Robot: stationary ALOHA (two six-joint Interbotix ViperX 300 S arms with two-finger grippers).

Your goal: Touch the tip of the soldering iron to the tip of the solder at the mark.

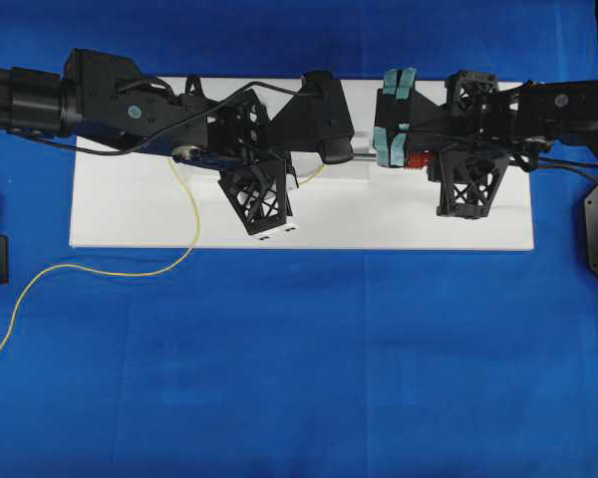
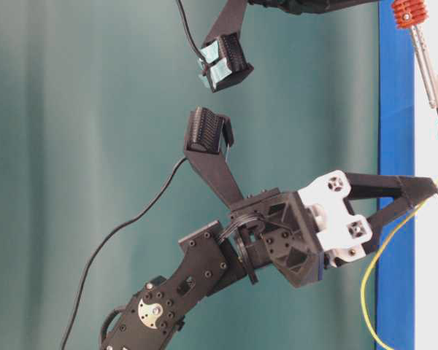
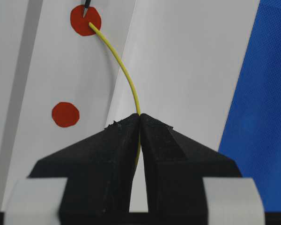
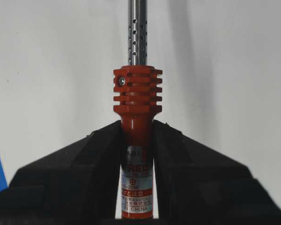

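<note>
- A white board (image 1: 130,214) lies on a blue cloth (image 1: 299,368), with small red dots marking spots on the board.
- The left gripper (image 3: 139,123) is clamped tight on the yellow solder wire (image 3: 126,77); its free end (image 3: 91,25) rests on the upper red mark (image 3: 79,23), while a second red dot (image 3: 65,114) sits lower down, unused.
- The right gripper (image 4: 136,136) is closed around the red handle of the soldering iron (image 4: 136,101), whose perforated metal shaft points away across the board.
- In the left wrist view the iron's dark tip (image 3: 86,6) comes down onto the same mark, just beside the wire end; whether they actually touch is too fine to tell.
- To finish well, I would nudge only the iron, slowly, along its own line toward the wire end, keeping the wire hand steady.
- The wire is springy and curved, so a sideways push would likely flick its end off the mark; approach from above rather than across.
- Keep the handle straight in the jaws, so the tip does not swing.
</note>
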